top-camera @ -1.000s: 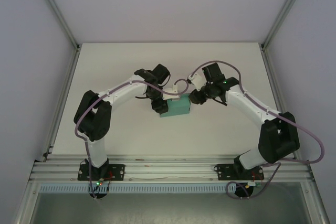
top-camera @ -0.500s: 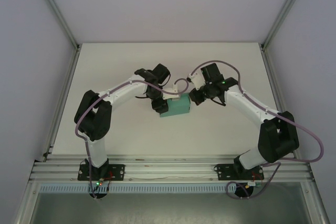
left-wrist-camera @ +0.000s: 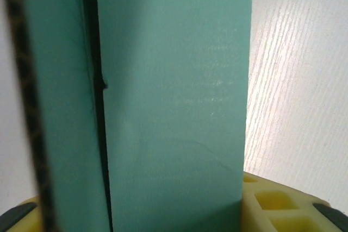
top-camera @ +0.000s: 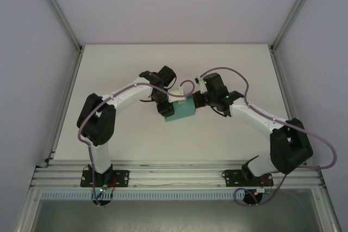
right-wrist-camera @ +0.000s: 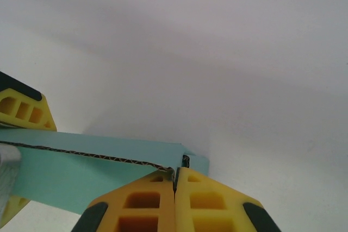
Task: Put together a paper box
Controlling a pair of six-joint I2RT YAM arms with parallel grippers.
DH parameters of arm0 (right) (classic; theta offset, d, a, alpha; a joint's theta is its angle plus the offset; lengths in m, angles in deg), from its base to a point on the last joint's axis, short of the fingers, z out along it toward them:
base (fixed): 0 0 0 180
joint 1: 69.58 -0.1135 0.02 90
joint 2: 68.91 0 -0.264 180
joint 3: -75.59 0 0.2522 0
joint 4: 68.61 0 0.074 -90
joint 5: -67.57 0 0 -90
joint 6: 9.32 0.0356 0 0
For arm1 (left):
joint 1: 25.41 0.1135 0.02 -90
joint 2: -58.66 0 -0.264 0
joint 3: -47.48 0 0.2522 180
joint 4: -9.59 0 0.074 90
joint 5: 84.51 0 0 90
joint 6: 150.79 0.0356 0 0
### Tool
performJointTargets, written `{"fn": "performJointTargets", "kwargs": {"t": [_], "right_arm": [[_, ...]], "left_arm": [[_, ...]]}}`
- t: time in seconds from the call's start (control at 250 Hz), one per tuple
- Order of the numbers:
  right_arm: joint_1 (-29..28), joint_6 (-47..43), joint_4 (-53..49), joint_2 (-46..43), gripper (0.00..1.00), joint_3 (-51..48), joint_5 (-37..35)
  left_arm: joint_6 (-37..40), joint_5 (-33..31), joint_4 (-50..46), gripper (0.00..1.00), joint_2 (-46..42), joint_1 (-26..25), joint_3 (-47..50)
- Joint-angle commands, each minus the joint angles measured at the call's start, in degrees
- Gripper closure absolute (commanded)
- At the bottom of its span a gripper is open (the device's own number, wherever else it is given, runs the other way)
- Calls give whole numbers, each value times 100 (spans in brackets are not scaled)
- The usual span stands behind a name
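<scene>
Nearest, the left gripper (top-camera: 166, 110) grips the left end of the teal paper box (top-camera: 185, 112). Its yellow fingers (left-wrist-camera: 280, 202) are partly spread, with the card filling the gap between them. The box is folded up at mid-table (top-camera: 125, 69), between the two arms. Just beyond, the right gripper (top-camera: 197, 100) is pressed fully together, its tips at the box's far right corner. Whether any card is nipped between them is unclear.

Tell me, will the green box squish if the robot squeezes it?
Probably a little: the paper box shows a thin corrugated edge, so hard squeezing likely dents it. Held in the left gripper it isn't visibly buckling, so it seems fairly stiff.
</scene>
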Motion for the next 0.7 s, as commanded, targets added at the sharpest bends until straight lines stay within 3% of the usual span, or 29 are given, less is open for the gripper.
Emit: {"fn": "performJointTargets", "kwargs": {"t": [0.0,0.132,0.3,0.416,0.552,0.696], "right_arm": [[-103,-60,435,-85,100,-496,-138],[-112,-400,1046,-360,100,-1083,-101],[-125,-294,984,-346,100,-1133,-247],[-162,-110,659,-304,100,-862,-391],[-384,-227,449,-313,100,-788,-773],[-466,-185,570,-320,100,-935,-901]], "left_arm": [[-52,75,249,52,74,-73,-30],[-61,32,268,50,41,-73,-43],[-101,36,298,47,17,-73,-107],[-142,110,298,34,-34,-74,-139],[-227,209,528,1,-274,-81,22],[-561,-101,930,0,-578,-94,194]]}}
